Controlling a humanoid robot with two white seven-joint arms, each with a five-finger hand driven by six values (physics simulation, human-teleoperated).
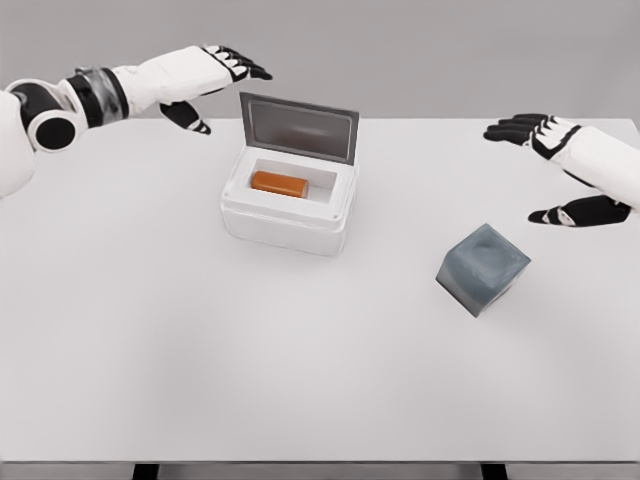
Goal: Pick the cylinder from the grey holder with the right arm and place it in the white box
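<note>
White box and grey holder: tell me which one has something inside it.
The white box, lid raised, holds an orange cylinder lying in its well. The grey holder, right of it, shows only a shallow empty dip.

Single head view only, so nothing shared with a second camera. Looks down and forward from above the near edge of the white table (320,380), at a steep tilt. Far table edge runs level across the upper part, grey wall behind. Near edge visible along the bottom, with dark legs below. Takes in almost the full tabletop: white box (290,205) left of centre, grey holder (482,268) to the right. Moderately close, arms entering from both sides.
</note>
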